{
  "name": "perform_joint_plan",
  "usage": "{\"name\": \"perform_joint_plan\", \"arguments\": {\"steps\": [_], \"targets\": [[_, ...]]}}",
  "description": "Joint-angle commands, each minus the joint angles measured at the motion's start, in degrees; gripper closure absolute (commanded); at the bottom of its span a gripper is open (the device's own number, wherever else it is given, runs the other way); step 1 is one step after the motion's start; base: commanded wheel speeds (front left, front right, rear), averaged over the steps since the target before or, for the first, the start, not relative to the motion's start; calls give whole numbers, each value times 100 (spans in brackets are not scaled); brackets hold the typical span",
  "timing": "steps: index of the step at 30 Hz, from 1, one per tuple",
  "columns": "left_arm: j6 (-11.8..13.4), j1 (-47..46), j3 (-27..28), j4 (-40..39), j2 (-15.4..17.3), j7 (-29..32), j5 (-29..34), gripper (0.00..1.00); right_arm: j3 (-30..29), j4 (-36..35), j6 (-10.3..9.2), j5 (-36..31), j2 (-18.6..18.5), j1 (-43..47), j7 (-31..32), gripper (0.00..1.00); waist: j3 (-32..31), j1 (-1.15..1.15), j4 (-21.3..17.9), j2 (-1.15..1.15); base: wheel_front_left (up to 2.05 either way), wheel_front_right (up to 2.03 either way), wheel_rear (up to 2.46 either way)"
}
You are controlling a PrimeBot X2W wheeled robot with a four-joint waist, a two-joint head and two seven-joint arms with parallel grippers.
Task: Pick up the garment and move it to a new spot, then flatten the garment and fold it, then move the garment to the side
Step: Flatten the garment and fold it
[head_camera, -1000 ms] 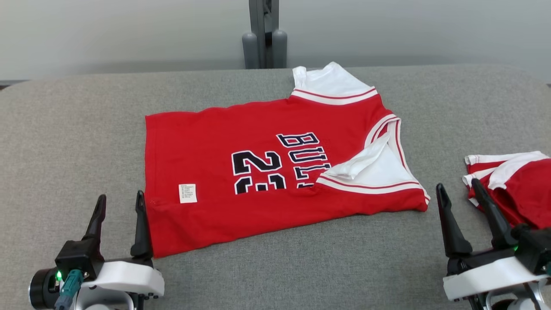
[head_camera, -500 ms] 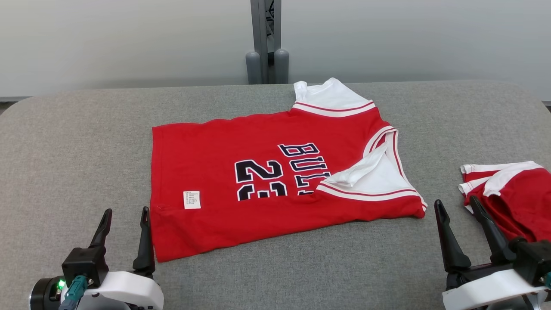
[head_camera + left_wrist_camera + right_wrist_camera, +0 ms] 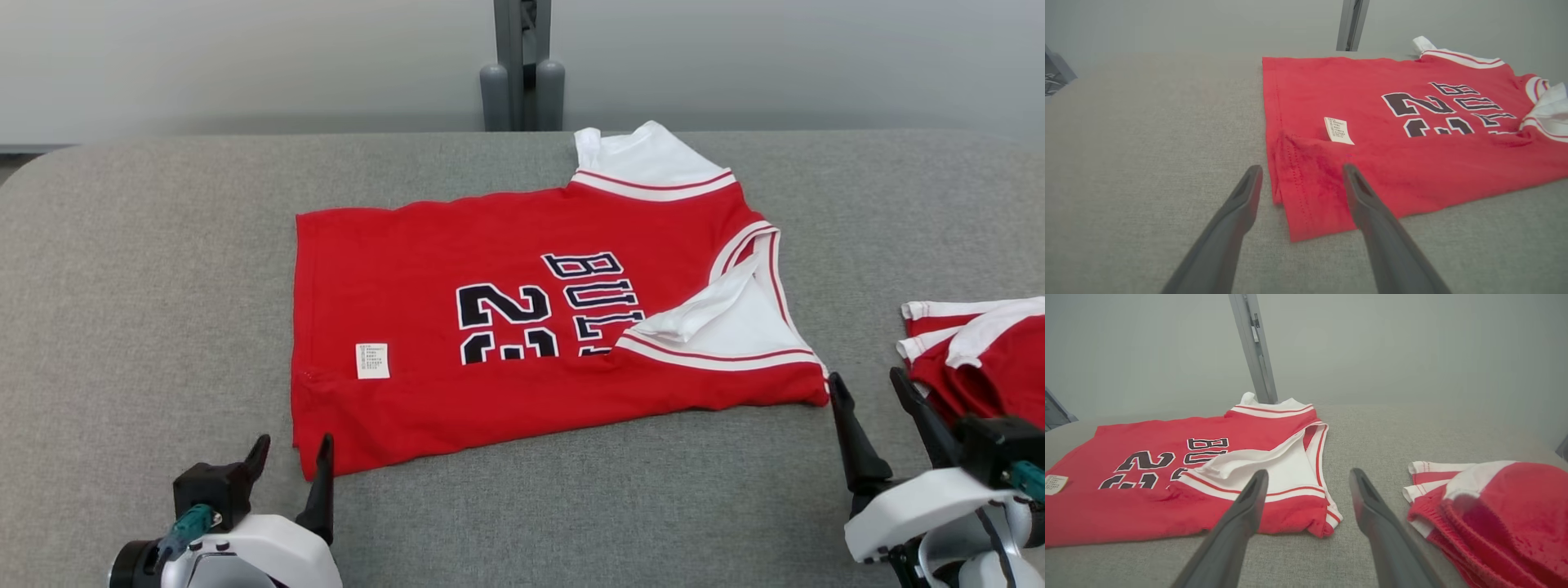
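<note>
Grey table (image 3: 147, 269) bears the partly folded jersey (image 3: 457, 245). Left gripper (image 3: 294, 445) and right gripper (image 3: 864, 377), jaws spread, flank its near corners, likely for pinching.

The head camera looks forward and down from above the near edge of the table (image 3: 122, 286), far enough back to take in the whole jersey (image 3: 424, 269) and the post (image 3: 522, 65) behind. The left wrist camera sits low and close, facing along the left gripper (image 3: 1302, 167) at the jersey's near hem corner; the right wrist camera, equally low, faces along the right gripper (image 3: 1308, 471) past the jersey's shoulder end and a second red garment (image 3: 1494, 506). All three share the jersey's number print and the post.
</note>
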Motion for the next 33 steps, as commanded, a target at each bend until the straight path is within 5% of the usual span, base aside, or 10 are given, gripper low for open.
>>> {"name": "perform_joint_plan", "arguments": {"steps": [1, 20, 21, 23, 24, 25, 33], "targets": [[-55, -120, -15, 62, 20, 62, -64, 0, -25, 181, 1, 28, -60, -136, -42, 0, 98, 0, 63, 0, 0, 0, 0], [-639, -731, -241, 995, 81, 979, -522, 0, 445, 2834, 1, 431, -181, -1765, -436, 0, 671, 0, 142, 0, 0, 0, 0], [-660, -759, -270, 1007, 93, 1032, -518, 12, 486, 2899, 1, 474, -176, -1810, -448, 0, 681, 0, 147, 0, 0, 0, 0], [-677, -775, -285, 1004, 85, 1078, -565, 87, 580, 3045, 1, 571, -170, -1869, -433, 22, 699, 0, 156, 0, 0, 0, 0], [-687, -777, -302, 1024, 86, 1143, -589, 100, 619, 3087, 1, 629, -172, -1893, -458, 65, 708, 0, 157, 0, 0, 0, 0], [-715, -783, -314, 1032, 80, 1205, -617, 100, 661, 3131, 1, 703, -162, -1911, -456, 100, 714, 0, 155, 0, 0, 0, 0], [-668, -759, -208, 764, 271, 1226, -671, 100, 874, 2960, -6, 1345, -299, -1846, -506, 100, 678, 0, 155, 0, 0, 0, 0]]}}
